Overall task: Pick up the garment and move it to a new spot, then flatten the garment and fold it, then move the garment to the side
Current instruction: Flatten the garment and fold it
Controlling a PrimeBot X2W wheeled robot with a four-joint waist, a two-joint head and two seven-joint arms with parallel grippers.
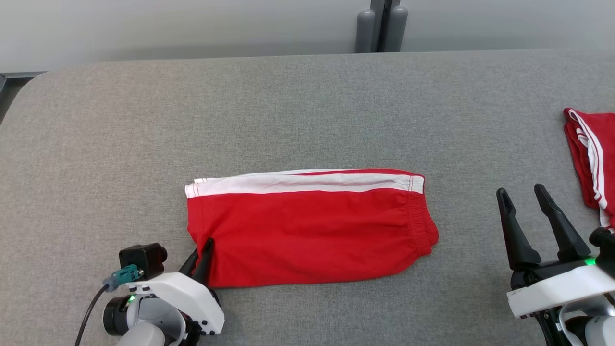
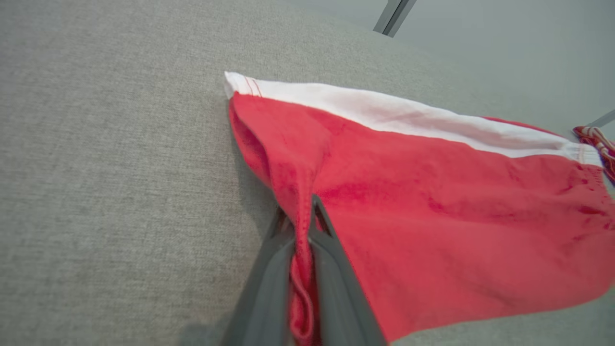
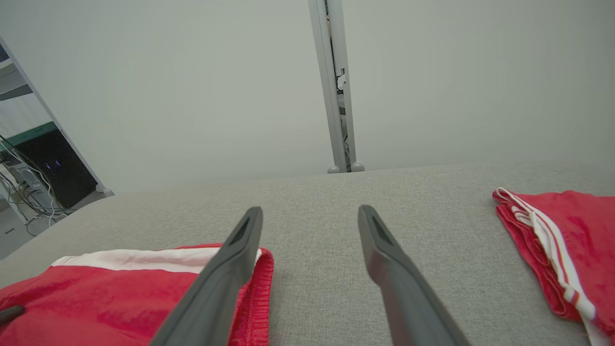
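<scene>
Though flat on the grey surface (image 1: pixel 307 96), garment (image 1: pixel 312 230) corner inside left gripper (image 1: pixel 202 251).

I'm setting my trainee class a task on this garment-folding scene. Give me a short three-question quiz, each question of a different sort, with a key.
1. Multiple choice: which part of the red shorts does the left end effector pinch?
A) the elastic waistband
B) the leg-hem edge near the robot
C) the white stripe

2. True or false: the right end effector is open and holds nothing.

3. Fill in: on the grey table, a second red garment lies to the robot's ____ of the red shorts.

Key: 1 B; 2 true; 3 right.
</scene>
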